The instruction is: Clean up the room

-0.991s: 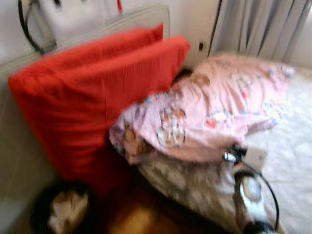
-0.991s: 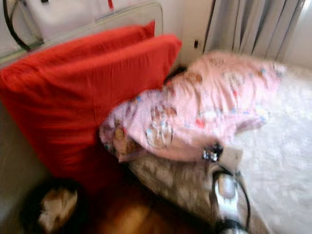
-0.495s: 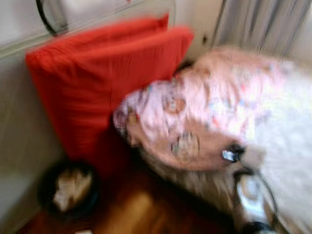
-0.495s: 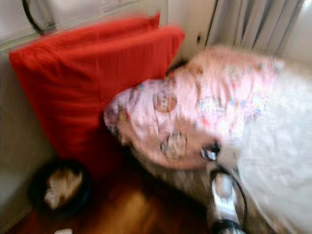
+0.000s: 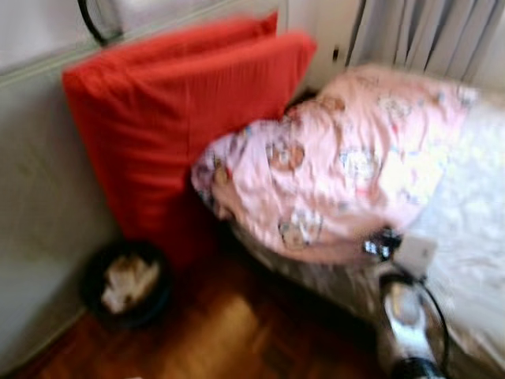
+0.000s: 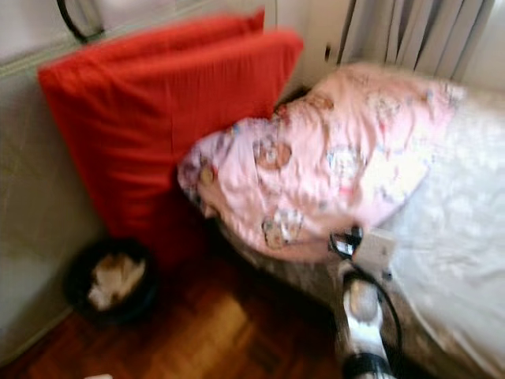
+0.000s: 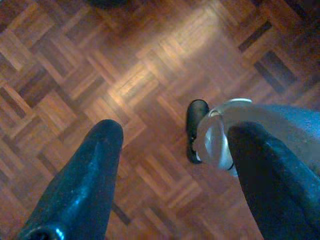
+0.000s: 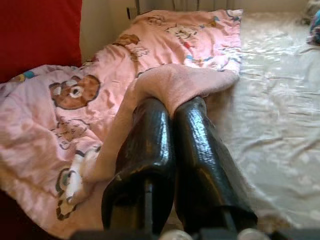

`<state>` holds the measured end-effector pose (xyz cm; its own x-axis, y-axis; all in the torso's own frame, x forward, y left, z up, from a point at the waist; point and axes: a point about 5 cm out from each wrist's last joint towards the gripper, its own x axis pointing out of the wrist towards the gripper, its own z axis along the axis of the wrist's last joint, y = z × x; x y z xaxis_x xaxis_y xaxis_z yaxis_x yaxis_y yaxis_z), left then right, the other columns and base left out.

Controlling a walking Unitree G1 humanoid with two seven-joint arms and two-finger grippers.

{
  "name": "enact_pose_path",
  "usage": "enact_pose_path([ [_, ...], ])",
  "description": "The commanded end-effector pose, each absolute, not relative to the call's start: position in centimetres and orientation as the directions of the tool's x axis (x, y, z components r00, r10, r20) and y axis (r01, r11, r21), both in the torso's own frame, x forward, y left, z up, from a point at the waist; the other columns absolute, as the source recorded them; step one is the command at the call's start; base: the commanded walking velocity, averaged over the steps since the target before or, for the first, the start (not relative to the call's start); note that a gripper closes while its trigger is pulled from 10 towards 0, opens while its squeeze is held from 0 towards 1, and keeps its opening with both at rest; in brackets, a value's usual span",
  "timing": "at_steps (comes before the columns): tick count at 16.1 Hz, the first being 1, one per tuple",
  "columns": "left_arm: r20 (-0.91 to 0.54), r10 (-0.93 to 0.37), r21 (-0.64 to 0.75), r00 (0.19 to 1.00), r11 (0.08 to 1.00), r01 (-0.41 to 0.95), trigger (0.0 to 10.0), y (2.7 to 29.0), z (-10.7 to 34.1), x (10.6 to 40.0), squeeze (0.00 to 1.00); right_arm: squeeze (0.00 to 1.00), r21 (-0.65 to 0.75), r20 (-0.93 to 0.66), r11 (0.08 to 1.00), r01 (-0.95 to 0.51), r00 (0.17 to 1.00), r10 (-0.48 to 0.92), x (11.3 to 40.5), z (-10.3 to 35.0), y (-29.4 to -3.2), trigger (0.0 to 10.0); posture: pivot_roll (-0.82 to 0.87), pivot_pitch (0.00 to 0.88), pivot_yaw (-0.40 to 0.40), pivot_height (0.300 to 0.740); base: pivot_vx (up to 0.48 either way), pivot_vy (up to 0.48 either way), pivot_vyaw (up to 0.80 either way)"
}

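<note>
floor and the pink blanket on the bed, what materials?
Floor: looks like wood parquet, small blocks in a basket-weave pattern, semi-gloss by the light patch across it.
Pink blanket: soft printed fabric, matte, with cartoon bears and loose folds; probably cotton or fleece, can't tell which. The right gripper has its jaws shut on a fold.

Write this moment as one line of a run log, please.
right pincer: shut on pink blanket | blanket: bunched on bed beside red cushions | left pincer: open above wooden floor
</note>
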<state>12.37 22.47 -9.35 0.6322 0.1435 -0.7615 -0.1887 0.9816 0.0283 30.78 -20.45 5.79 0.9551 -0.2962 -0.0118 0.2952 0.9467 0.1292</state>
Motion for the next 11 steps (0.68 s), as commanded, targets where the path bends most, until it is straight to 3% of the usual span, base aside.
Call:
enact_pose_path([
  [1, -0.774, 0.15, 0.038, 0.615, 0.981, -0.192, 10.0, 22.8, -9.5, 12.0, 0.0, 0.0, 0.127, -0.011, 0.94, 0.316, 0.948, -0.317, 30.9, 6.0, -20.8, 10.0, 0.03, 0.105, 0.023, 0.74, 0.0, 0.0, 0.0],
  [7, -0.766, 0.157, 0.041, 0.624, 0.98, -0.196, 10.0, 23.9, -9.0, 12.9, 0.0, 0.0, 0.047, -0.32, 0.899, 0.435, 0.859, -0.399, 28.5, 1.3, -22.5, 10.0, 0.03, 0.106, 0.02, 0.74, 0.0, 0.0, 0.0],
  [8, -0.767, 0.151, 0.044, 0.624, 0.982, -0.183, 10.0, 23.9, -9.0, 12.9, 0.0, 0.0, 0.018, -0.417, 0.897, 0.442, 0.819, -0.395, 27.4, -0.3, -22.7, 10.0, 0.03, 0.106, 0.02, 0.74, 0.0, 0.0, 0.0],
  [11, -0.767, 0.149, 0.042, 0.624, 0.982, -0.184, 10.0, 23.8, -9.0, 12.8, 0.0, 0.0, -0.024, -0.515, 0.922, 0.387, 0.785, -0.344, 25.9, -2.2, -22.3, 10.0, 0.03, 0.107, 0.021, 0.74, 0.0, 0.0, 0.0],
])
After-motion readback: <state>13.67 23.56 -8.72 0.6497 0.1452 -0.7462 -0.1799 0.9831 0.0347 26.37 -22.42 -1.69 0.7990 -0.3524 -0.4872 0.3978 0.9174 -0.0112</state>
